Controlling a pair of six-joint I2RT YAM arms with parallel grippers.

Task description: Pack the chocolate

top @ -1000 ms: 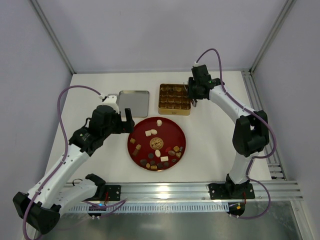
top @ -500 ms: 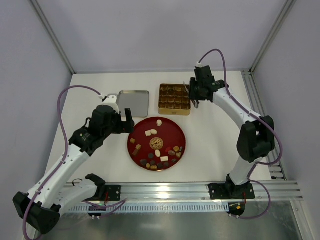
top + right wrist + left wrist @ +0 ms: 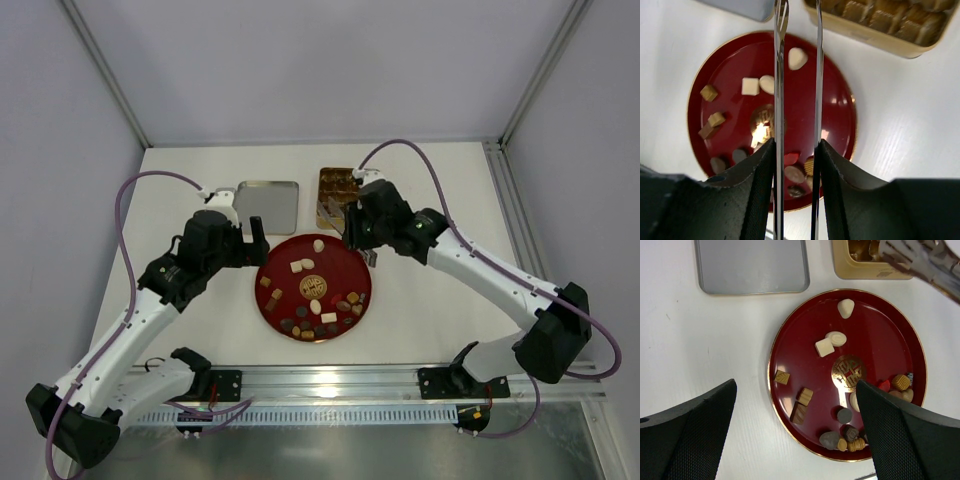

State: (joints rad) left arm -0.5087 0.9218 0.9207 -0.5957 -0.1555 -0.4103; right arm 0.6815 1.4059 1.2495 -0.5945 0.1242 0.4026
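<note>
Right gripper point(image 3: 797, 30) holding thin metal tongs, slightly parted, above round red plate point(image 3: 837, 90). Small brown, tan, cream chocolates point(image 3: 824, 347) scattered on plate. Gold gridded tin point(image 3: 875, 35) beyond, flat grey lid point(image 3: 751, 265) beside. Left gripper point(image 3: 795, 427) wide apart, empty.

White arm links point(image 3: 120, 335), black joints, purple cables point(image 3: 125, 210), black bases.

Left gripper point(image 3: 795, 432) agape; right gripper point(image 3: 797, 60) holding metal tongs

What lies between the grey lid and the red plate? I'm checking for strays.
Only bare white table separates the grey lid from the red plate; the left wrist view shows no chocolate there.
</note>
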